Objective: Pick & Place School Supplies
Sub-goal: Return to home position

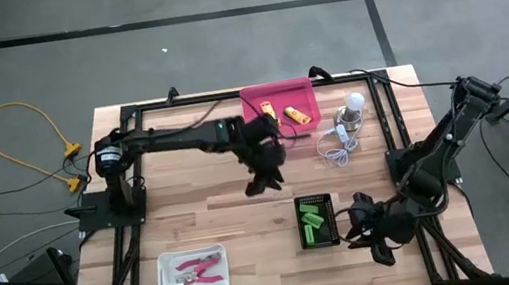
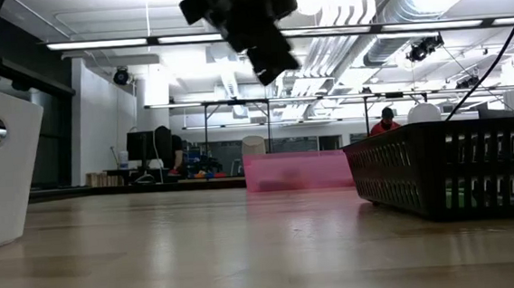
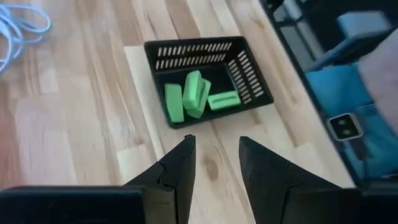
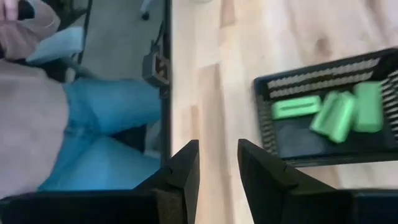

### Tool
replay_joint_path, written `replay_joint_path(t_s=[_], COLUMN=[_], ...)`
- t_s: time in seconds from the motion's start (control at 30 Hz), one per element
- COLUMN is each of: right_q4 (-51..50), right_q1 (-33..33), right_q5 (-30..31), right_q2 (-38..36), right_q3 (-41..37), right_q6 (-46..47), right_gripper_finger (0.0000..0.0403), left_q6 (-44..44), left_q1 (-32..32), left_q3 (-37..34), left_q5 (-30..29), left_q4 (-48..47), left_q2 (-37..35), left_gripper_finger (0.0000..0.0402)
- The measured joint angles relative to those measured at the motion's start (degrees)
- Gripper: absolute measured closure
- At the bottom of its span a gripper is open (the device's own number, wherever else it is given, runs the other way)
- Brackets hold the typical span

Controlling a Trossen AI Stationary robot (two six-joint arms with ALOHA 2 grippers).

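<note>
left tool (image 1: pixel 260 180) mid-table (image 1: pixel 194 212), narrow gap, empty | right tool (image 1: pixel 369 231) near table edge, beside black bin (image 1: pixel 312 197), narrow gap, empty

A white round bulb-like object (image 1: pixel 355 100) stands toward the far right of the pale wooden tabletop (image 1: pixel 204 211), its coiled white cable (image 1: pixel 336 145) just beside it. A yellow cable (image 1: pixel 66 147) lies on the grey floor (image 1: pixel 220 46).
</note>
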Motion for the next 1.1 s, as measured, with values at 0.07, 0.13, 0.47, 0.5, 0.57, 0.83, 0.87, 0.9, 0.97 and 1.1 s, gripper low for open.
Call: replay_joint_path(t_s=[0.07, 0.13, 0.47, 0.5, 0.57, 0.83, 0.87, 0.9, 0.97, 1.1], right_q4=[-1.2, -3.5, -11.3, -11.1, -9.9, 1.7, 3.2, 4.9, 7.7, 14.0], right_q1=[0.9, 1.5, 2.8, 2.9, 3.1, 2.8, 2.4, 1.8, 0.7, -1.1], right_q5=[3.1, 6.5, 19.1, 19.7, 21.0, 24.0, 24.3, 24.5, 24.3, 22.6], right_q2=[-1.1, -2.4, -11.4, -12.5, -15.2, -28.7, -30.7, -32.5, -36.1, -43.1], right_q3=[0.0, 0.0, -1.1, -2.2, -5.4, -22.0, -23.8, -25.4, -28.6, -34.6], right_q6=[-0.1, 0.2, 0.5, 0.5, 0.8, -1.6, -2.6, -3.5, -5.3, -11.0], right_gripper_finger=[0.0306, 0.0308, 0.031, 0.031, 0.031, 0.031, 0.031, 0.031, 0.031, 0.031], left_q6=[0.2, 1.1, 4.0, 4.0, 4.1, -0.7, -1.8, -2.7, -4.6, -7.2], left_q1=[1.9, 3.2, 4.6, 4.6, 4.6, 4.6, 4.6, 4.6, 4.6, 4.6], left_q3=[-0.6, -0.9, -3.1, -3.7, -5.5, -18.4, -20.2, -22.2, -25.4, -29.8], left_q5=[2.6, 3.3, 0.8, -0.5, -3.4, -11.1, -12.1, -12.8, -13.6, -13.9], left_q4=[-1.7, -2.7, -6.7, -6.5, -6.8, -0.9, 0.3, 1.3, 3.2, 5.0], left_q2=[-0.7, -1.4, -10.3, -11.8, -15.0, -26.8, -28.0, -29.2, -31.4, -35.0], left_gripper_finger=[0.0282, 0.0282, 0.0282, 0.0282, 0.0282, 0.0282, 0.0282, 0.0282, 0.0282, 0.0282])
